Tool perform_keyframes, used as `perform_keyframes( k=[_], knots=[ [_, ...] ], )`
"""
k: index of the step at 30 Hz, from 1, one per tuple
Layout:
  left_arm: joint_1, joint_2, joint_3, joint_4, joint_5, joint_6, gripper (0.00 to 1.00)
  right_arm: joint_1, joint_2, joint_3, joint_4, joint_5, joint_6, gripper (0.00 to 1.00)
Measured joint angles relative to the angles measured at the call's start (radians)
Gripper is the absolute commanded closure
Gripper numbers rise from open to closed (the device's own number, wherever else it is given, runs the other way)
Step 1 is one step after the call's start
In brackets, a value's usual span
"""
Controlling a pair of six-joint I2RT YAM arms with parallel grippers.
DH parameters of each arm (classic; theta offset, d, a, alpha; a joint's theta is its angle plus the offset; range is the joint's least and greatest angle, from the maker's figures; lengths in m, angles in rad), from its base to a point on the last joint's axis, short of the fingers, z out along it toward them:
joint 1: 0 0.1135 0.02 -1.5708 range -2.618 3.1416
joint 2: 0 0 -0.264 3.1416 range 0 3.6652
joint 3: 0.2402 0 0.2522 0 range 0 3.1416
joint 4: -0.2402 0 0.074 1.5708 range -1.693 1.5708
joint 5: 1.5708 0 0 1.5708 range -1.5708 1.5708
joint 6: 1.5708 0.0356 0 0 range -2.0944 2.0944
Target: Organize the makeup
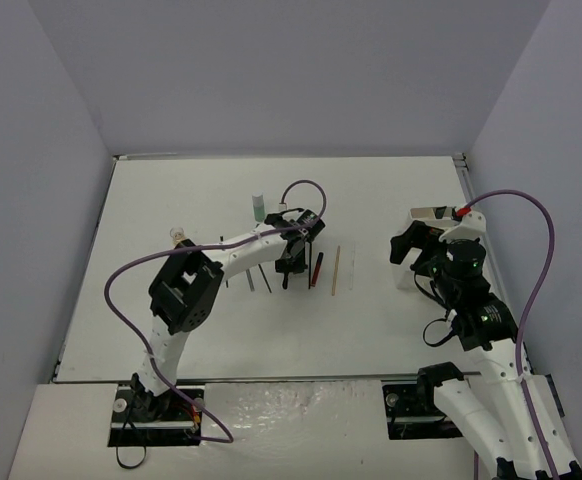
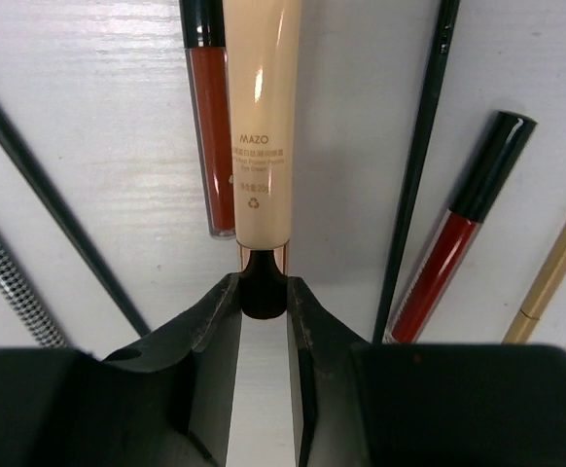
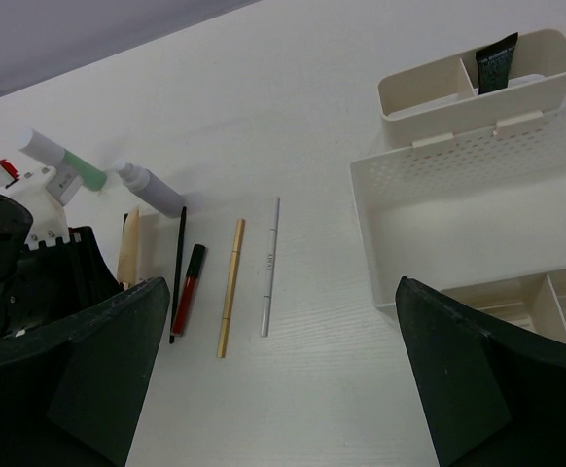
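Note:
My left gripper (image 2: pixel 262 292) is down among the makeup at the table's middle (image 1: pixel 291 262), its jaws closed on the black cap end of a beige tube (image 2: pixel 264 126) that it is lifting off the table. A red gloss stick (image 2: pixel 210 136) lies under the tube. A thin black stick (image 2: pixel 419 156), a second red gloss (image 2: pixel 463 229) and a gold stick (image 2: pixel 560 258) lie to the right. The right wrist view shows a green-based bottle (image 3: pixel 64 161), a grey bottle (image 3: pixel 152 190) and a white stick (image 3: pixel 270 268). My right gripper (image 3: pixel 283 389) is open and empty, beside the tray.
A white compartmented tray (image 3: pixel 458 204) stands at the right (image 1: pixel 426 215); a black tube (image 3: pixel 497 66) stands in its far small compartment. A long black stick (image 2: pixel 50 199) and a patterned stick (image 2: pixel 11 272) lie left of the left gripper. A small bottle (image 1: pixel 178 236) stands by the left arm.

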Motion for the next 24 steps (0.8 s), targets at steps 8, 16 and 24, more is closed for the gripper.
perform_keyframes(
  k=[8,16,24],
  knots=[
    [-0.029,-0.170,-0.040,-0.012,-0.031,0.025,1.00,0.000,0.001,0.035,-0.035,-0.041,-0.014,0.00],
    [-0.135,-0.387,-0.227,0.145,-0.095,0.232,1.00,0.000,0.026,0.141,-0.051,-0.172,-0.011,0.03],
    [-0.252,-0.535,-0.388,0.389,-0.097,0.452,1.00,0.000,0.114,0.215,-0.051,-0.345,0.002,0.05]
  ],
)
